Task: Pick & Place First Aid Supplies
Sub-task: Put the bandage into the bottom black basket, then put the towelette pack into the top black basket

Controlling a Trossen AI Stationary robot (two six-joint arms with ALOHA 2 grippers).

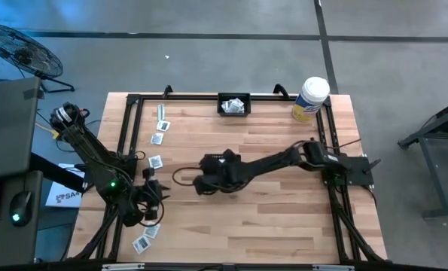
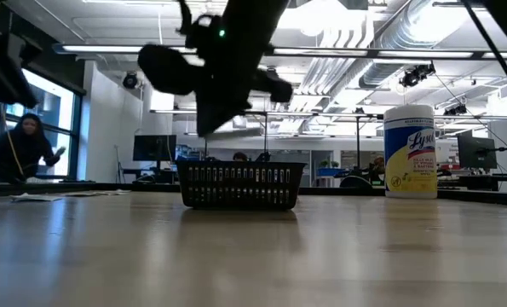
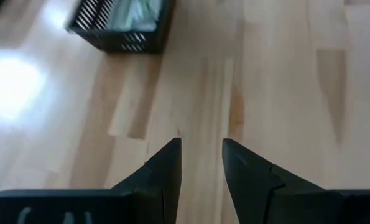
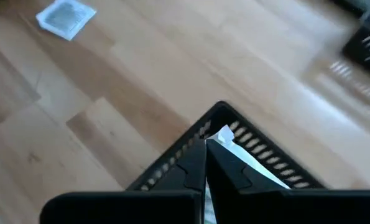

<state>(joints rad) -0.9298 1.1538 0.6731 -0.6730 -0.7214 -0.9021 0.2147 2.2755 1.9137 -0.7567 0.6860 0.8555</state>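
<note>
Small white square packets lie flat along the table's left side, with a narrow strip farther off. One packet shows ahead in the right wrist view. My right gripper is at mid-table, shut on a white packet over a small black basket. My left gripper is open over bare wood near the left packets and holds nothing. My right gripper pinches the packet above the black basket near a corner, between the two shut fingers. The corner points away from the fingers. The white packet sticks out above the basket right at the fingertips. A basket stands at mid-table in the low view, so this one is not lifted.
A second black basket with packets in it stands at the far edge. The white-and-yellow canister stands near the far right corner. A black frame runs round the table. People show in the room behind.
</note>
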